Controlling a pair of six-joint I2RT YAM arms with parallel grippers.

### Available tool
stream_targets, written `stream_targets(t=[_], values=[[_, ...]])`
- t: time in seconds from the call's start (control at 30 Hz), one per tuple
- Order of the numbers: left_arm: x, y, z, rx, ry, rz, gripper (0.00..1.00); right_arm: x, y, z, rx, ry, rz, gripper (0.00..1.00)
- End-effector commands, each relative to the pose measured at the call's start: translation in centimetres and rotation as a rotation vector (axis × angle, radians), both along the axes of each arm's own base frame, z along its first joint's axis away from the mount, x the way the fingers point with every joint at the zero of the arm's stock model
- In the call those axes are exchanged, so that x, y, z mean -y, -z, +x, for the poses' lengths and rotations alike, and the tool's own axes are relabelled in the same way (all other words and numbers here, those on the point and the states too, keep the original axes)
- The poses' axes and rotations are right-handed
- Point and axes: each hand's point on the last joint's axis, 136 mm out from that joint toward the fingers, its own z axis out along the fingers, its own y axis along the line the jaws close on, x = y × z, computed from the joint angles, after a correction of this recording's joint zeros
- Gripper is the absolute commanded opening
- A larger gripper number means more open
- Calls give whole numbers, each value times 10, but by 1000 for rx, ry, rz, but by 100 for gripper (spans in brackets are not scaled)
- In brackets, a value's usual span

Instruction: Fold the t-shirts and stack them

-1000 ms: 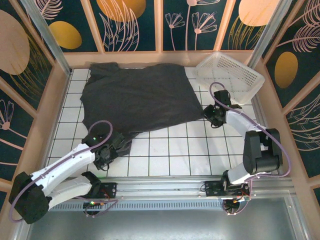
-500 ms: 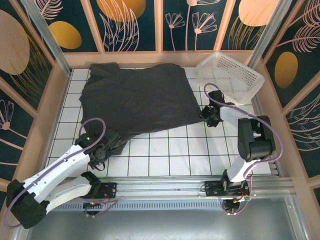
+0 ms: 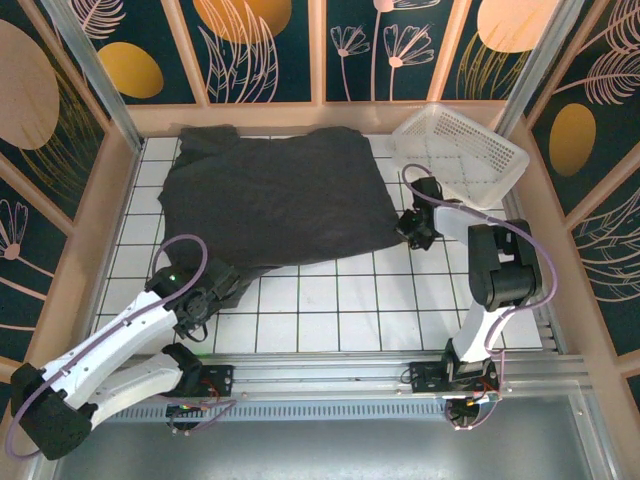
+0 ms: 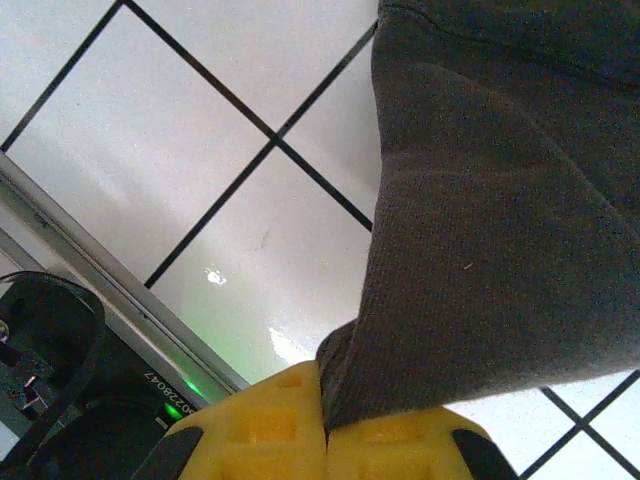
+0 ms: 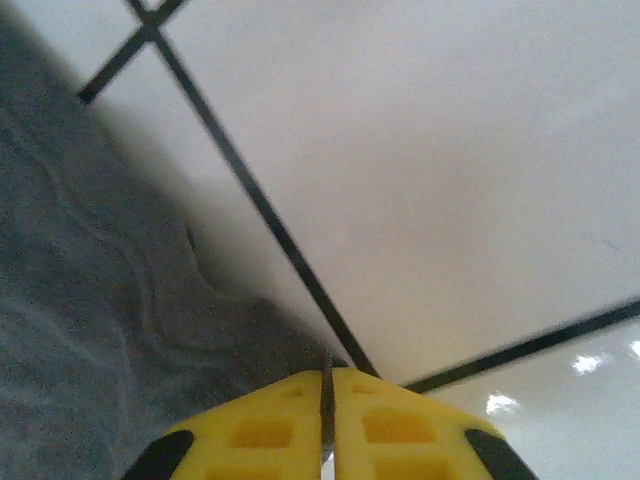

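left hand (image 4: pixel 325 400): clamped on the near-left corner of the t-shirt (image 3: pixel 275 195). We see cloth running straight out from between the yellow fingers.
counter (image 3: pixel 330 300): white tile, bare in front of the shirt, so there's room to fold toward us.
right hand (image 5: pixel 328 385): fingers together, low on the tile at the shirt's near-right edge. We can't tell how much cloth is caught; the shirt's corner runs in between the tips.
t-shirt: dark grey, spread over the far half of the counter, far-left sleeve bunched against the wall.
basket (image 3: pixel 460 150): white mesh, far right corner, just behind the right hand.
risk 1: if the right hand has only a thin bite, it slips on the lift. Only the left corner travels and we'd get a skewed fold.
risk 2: uneven pull drags the whole shirt and worsens the sleeve bunching.
risk 3: the right arm could clip the basket on its swing.
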Motion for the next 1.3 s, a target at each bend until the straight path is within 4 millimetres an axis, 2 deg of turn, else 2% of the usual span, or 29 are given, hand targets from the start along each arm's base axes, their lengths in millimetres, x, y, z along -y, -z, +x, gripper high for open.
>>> stream_targets(t=[0.0, 0.13, 0.33, 0.4, 0.47, 0.53, 0.7, 0.9, 1.03, 1.17, 1.27], values=[[-13, -11, -7, 18, -47, 28, 0, -1, 3, -11, -46, -11, -58, 0], [-12, -12, -8, 23, -48, 14, 0, 4, 1, -44, -113, -10, -91, 0], [-8, -12, -10, 11, -46, -9, 0, 5, -14, -110, -251, -50, -65, 0], [-7, -14, -8, 17, -49, -15, 0, 6, -23, -125, -268, -54, -54, 0], [-6, -19, -3, 31, -43, -7, 0, 6, -31, -130, -264, -55, -46, 0], [-4, -27, 6, 51, -33, 16, 0, 4, -37, -125, -243, -60, -35, 0], [1, -46, 37, 137, -16, 75, 0, -7, -39, -98, -226, -73, -8, 0], [2, -61, 60, 240, -68, 68, 0, -25, -52, -69, -182, -35, 98, 0], [2, -79, 85, 334, -105, 29, 0, -26, -55, -57, -179, 8, 104, 0], [5, -86, 115, 376, -59, 40, 0, -25, -60, -40, -150, 46, 92, 0], [0, -87, 134, 371, -36, 91, 0, -28, -66, -22, -115, 55, 95, 0]])
